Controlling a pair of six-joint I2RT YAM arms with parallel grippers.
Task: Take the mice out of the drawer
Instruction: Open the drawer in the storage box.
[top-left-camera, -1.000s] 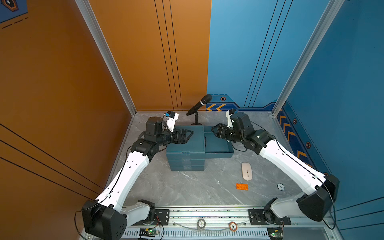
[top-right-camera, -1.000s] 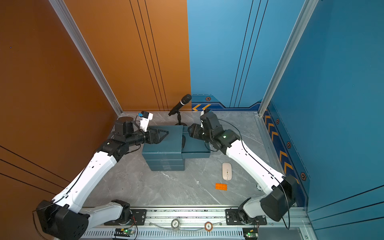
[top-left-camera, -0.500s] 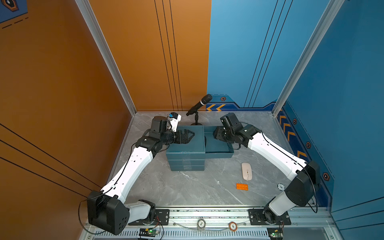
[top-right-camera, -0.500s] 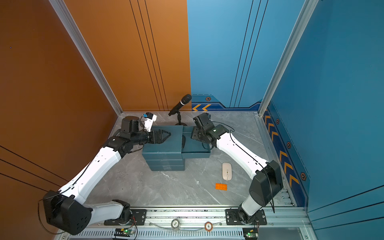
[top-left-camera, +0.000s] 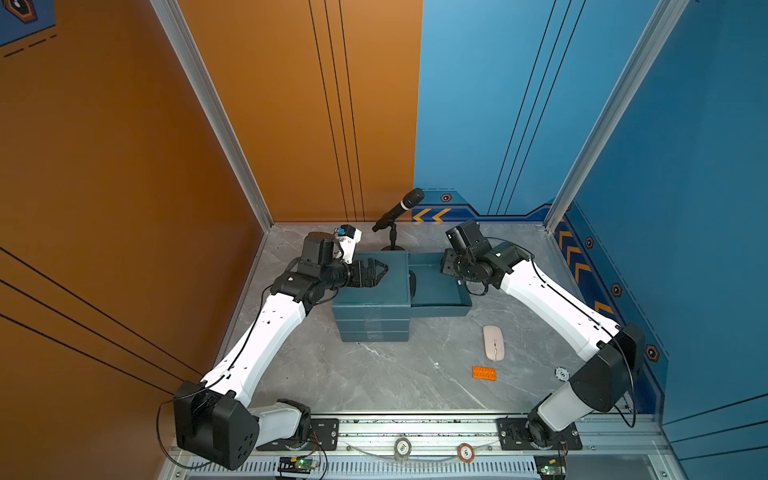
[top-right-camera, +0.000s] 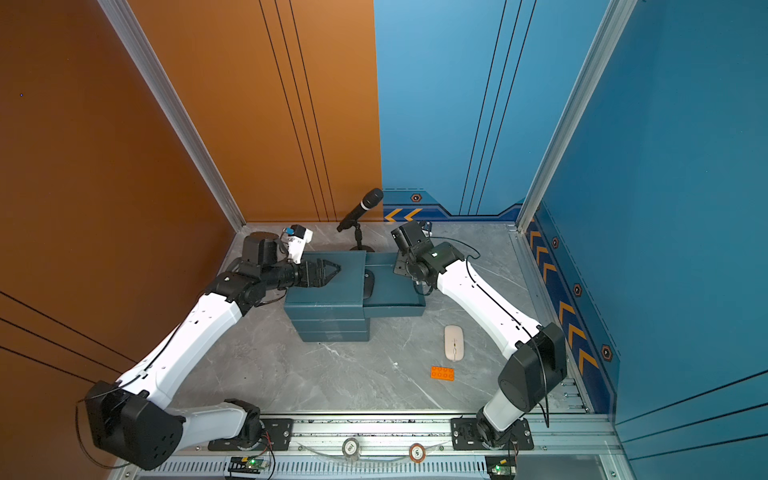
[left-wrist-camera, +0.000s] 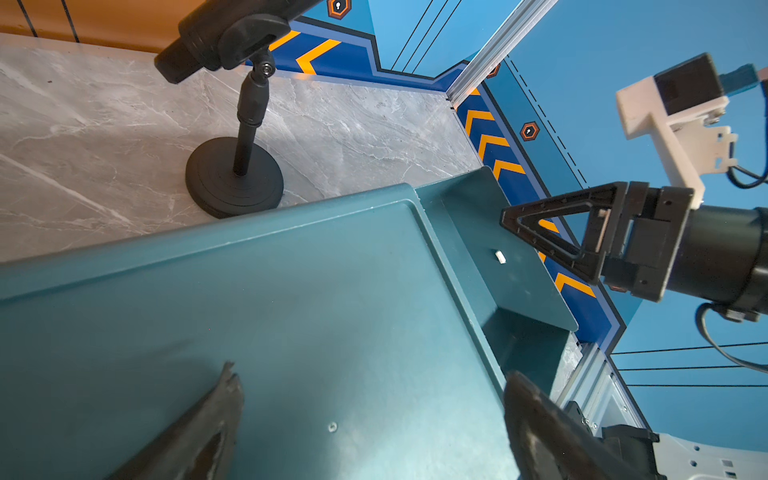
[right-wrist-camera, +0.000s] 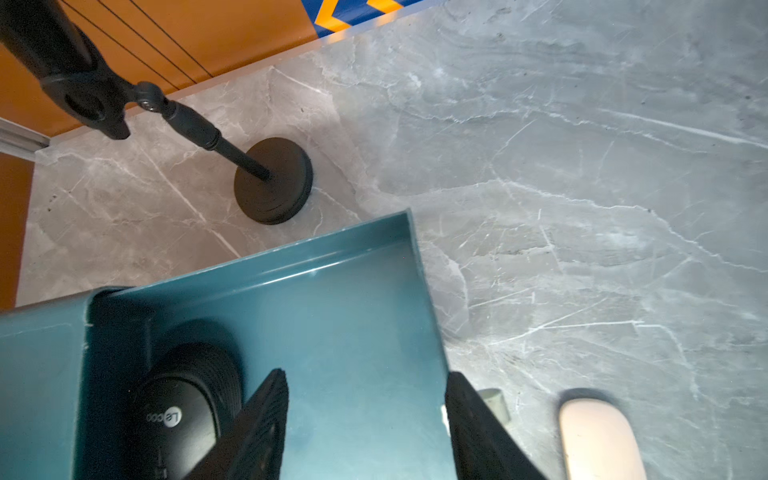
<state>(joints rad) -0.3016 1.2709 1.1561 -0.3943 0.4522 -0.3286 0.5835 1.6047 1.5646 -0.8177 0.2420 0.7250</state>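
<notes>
Leftmost, the left gripper (left-wrist-camera: 372, 374) hangs over the top of the cabinet (top-left-camera: 374, 324), its jaws wide apart with nothing between them. Next, at the cabinet's right edge, the top drawer (top-left-camera: 440, 311) stands pulled out to the right. A black mouse (top-left-camera: 412, 282) lies at the drawer's inner end, partly under the cabinet top in both top views. The right gripper (right-wrist-camera: 366, 376) is over the drawer's outer end, jaws apart and holding nothing. One finger (right-wrist-camera: 257, 428) is inside the drawer and the other is at the inner side of its end wall. The black mouse lies just beside the inner finger, on the cabinet side, not between the jaws; whether they touch I cannot tell. Farther right, a cream mouse (top-left-camera: 493, 343) lies on the table (top-left-camera: 374, 374), outside the drawer and apart from both grippers.
</notes>
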